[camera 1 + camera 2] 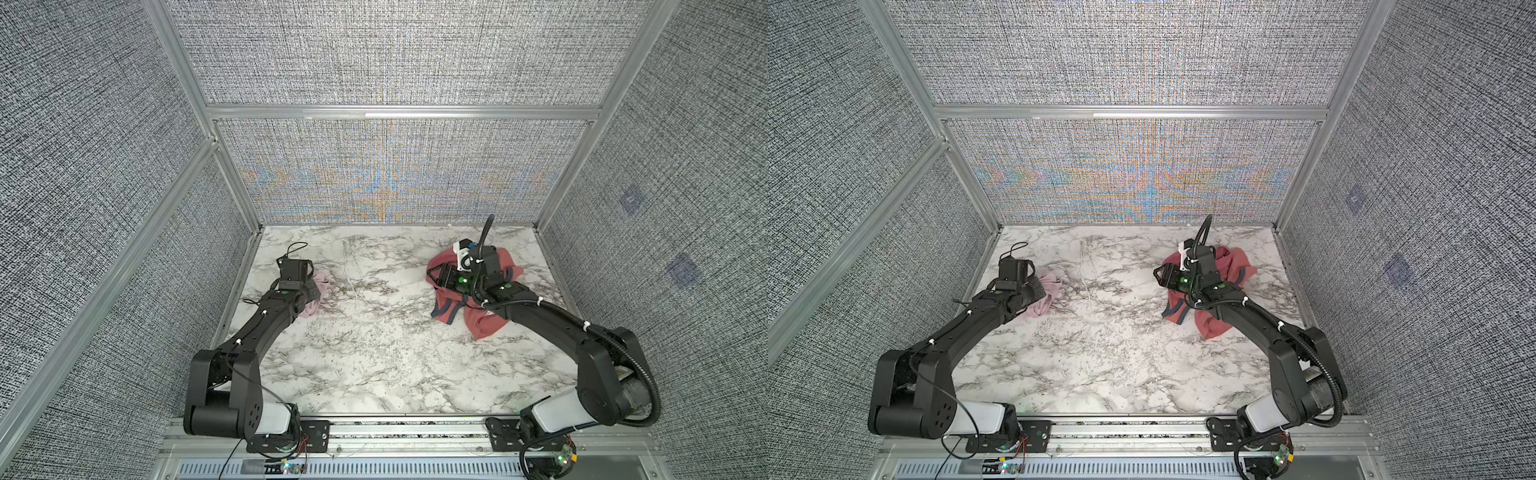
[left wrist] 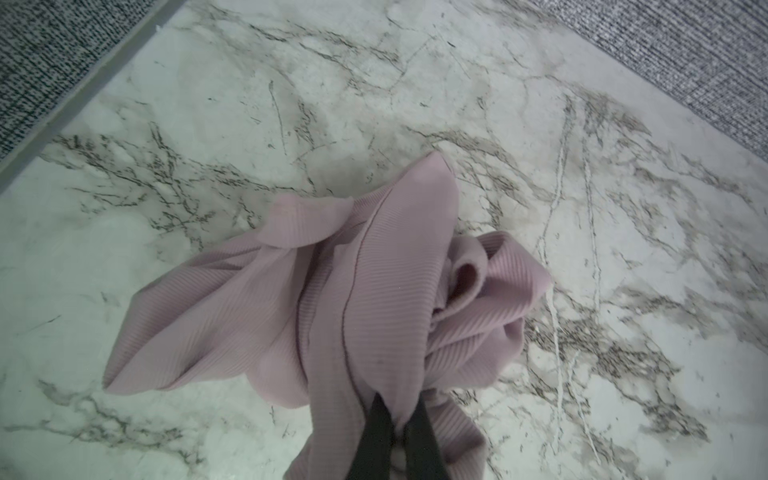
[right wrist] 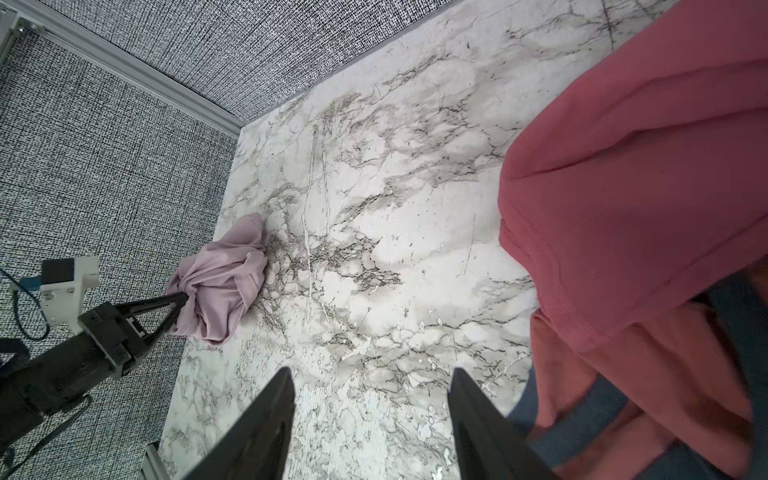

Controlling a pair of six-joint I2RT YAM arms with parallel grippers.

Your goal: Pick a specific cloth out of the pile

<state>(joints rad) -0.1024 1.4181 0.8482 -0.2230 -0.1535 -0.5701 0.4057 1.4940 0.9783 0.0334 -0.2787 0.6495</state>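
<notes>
The cloth [image 2: 374, 282], pale lilac-pink and ribbed, hangs bunched over the marble table at the left, also seen in both top views [image 1: 319, 291] [image 1: 1047, 296] and in the right wrist view [image 3: 226, 278]. My left gripper [image 2: 399, 402] is shut on a fold of it, and its fingers [image 3: 166, 300] pinch the cloth's near end. The pile [image 1: 486, 322] [image 1: 1214, 324] of coral-red garments with grey-blue bands sits at the right. Above the pile's left edge my right gripper [image 3: 371, 372] stands open with only bare marble between its fingers, and the pile [image 3: 623, 199] lies beside it.
The marble table [image 1: 374, 357] is boxed in by grey fabric walls with aluminium rails [image 1: 399, 111] on three sides. The cloth hangs close to the left wall [image 2: 50, 54]. Both arm bases stand at the table's front edge.
</notes>
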